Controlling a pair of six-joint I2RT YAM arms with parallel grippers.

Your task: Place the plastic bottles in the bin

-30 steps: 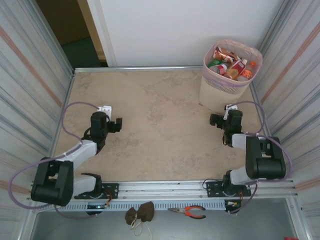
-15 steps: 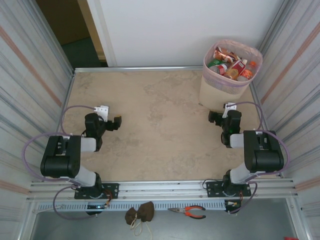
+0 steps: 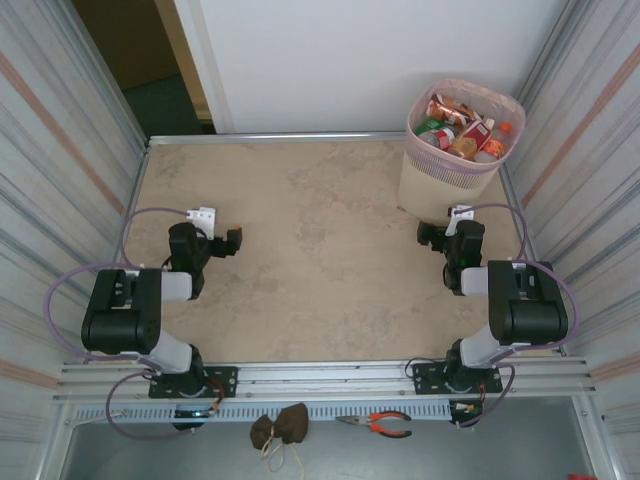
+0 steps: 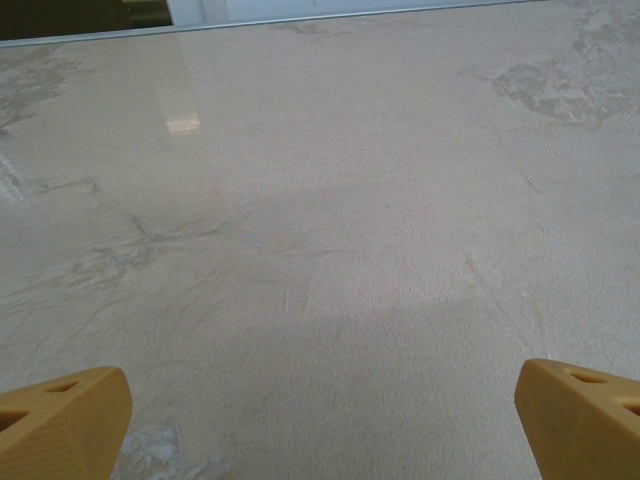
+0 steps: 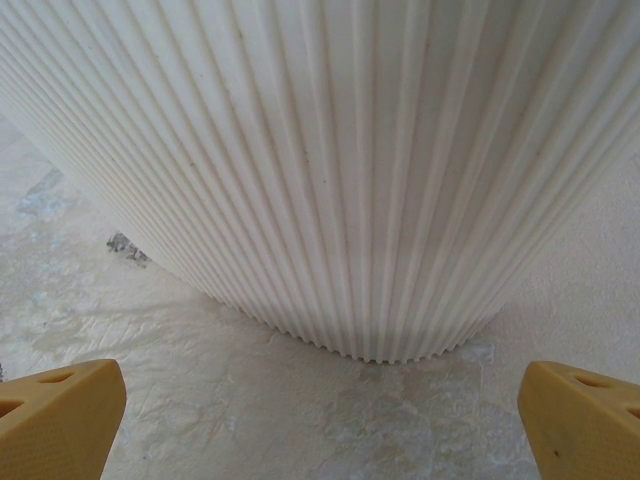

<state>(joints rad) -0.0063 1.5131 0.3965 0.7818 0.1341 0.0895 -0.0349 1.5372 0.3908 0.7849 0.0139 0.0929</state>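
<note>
Bottles (image 3: 462, 125) heaped inside bin (image 3: 425, 190) at one o'clock; likely finished. Park left gripper (image 4: 320, 420) and right gripper (image 5: 320, 420), both spread wide and empty, off bin wall.

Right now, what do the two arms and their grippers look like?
Both the left arm and right arm have blocky black joint housings joined by pale grey links. A lavender cable loops off each, with a small white block at each wrist. The left gripper and right gripper have yellow-orange wedge fingers with small holes.
</note>
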